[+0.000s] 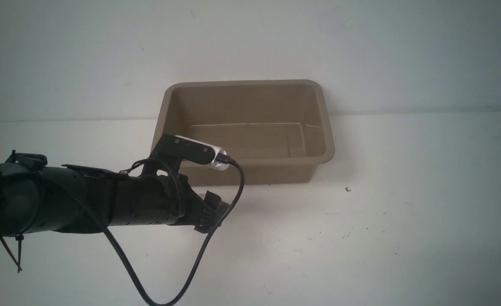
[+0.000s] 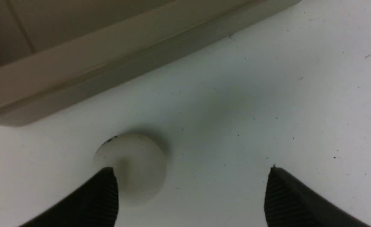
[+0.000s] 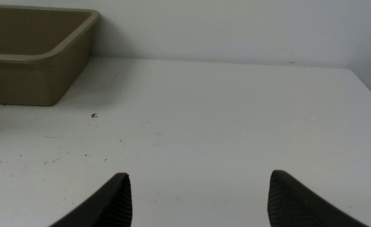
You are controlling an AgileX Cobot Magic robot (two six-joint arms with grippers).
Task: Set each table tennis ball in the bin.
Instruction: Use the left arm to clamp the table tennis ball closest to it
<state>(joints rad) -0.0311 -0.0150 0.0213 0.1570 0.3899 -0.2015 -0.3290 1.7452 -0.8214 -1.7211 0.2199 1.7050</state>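
The white table tennis ball [image 2: 138,167] lies on the white table just in front of the near wall of the tan-brown bin [image 2: 78,72]. My left gripper [image 2: 191,169] is open and low over the table, and one fingertip [image 2: 108,189] is right beside the ball. The other fingertip stands far off to the side. In the front view the left arm reaches to the bin's near left corner [image 1: 169,170], and its gripper [image 1: 214,212] hides the ball. The bin [image 1: 276,161] looks empty inside. My right gripper [image 3: 199,173] is open and empty over bare table.
The bin stands against the back wall [image 1: 250,42]. A tiny brown speck [image 1: 348,189] lies on the table to the right of the bin, and also shows in the right wrist view [image 3: 94,115]. A black cable [image 1: 199,259] loops below the left arm.
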